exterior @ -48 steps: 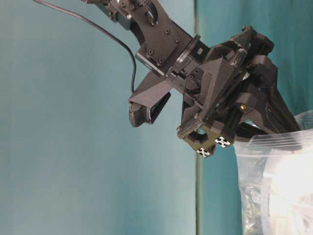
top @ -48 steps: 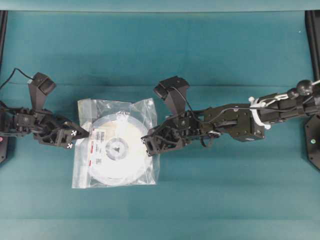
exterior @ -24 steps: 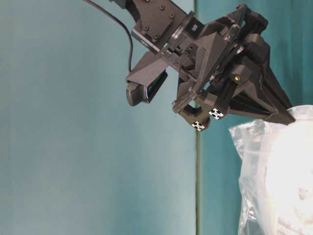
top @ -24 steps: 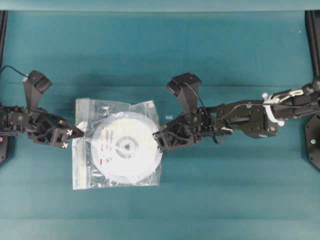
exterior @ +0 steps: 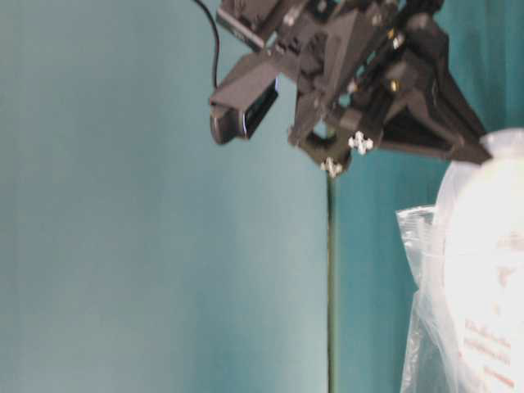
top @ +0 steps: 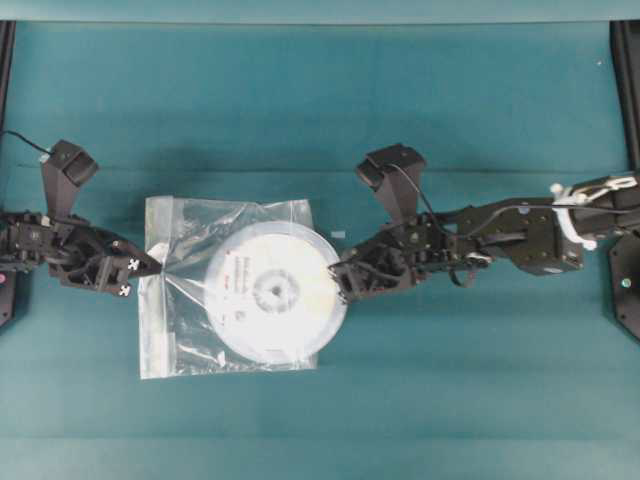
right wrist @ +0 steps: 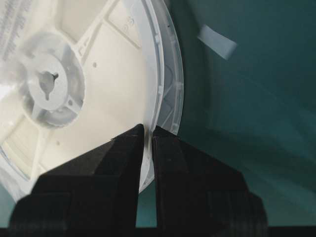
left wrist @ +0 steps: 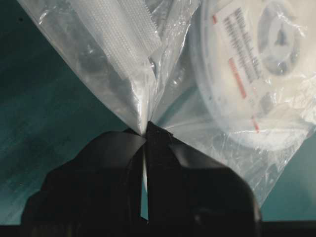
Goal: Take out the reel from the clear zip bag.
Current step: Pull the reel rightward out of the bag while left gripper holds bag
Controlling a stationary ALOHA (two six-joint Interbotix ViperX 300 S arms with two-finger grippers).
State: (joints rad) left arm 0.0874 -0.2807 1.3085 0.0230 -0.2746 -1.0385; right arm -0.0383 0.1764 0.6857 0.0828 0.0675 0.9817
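The clear zip bag lies crinkled left of the table's middle, its whitish zip strip near the left side. My left gripper is shut on the bag's left edge, the plastic bunched between its jaws. The white-and-cream reel, with a grey hub and a red-marked label, sticks out of the bag's right side. My right gripper is shut on the reel's translucent rim, as the right wrist view shows. In the table-level view the reel and bag lie on the table.
Teal cloth covers the table. A small pale scrap lies just above the reel's right edge. Black frame posts stand at the far right and left edges.
My right gripper has pulled the reel to the right, partly out of the bag. My left gripper holds the bag's left edge and has drawn slightly left and up. The bag has stretched flatter.
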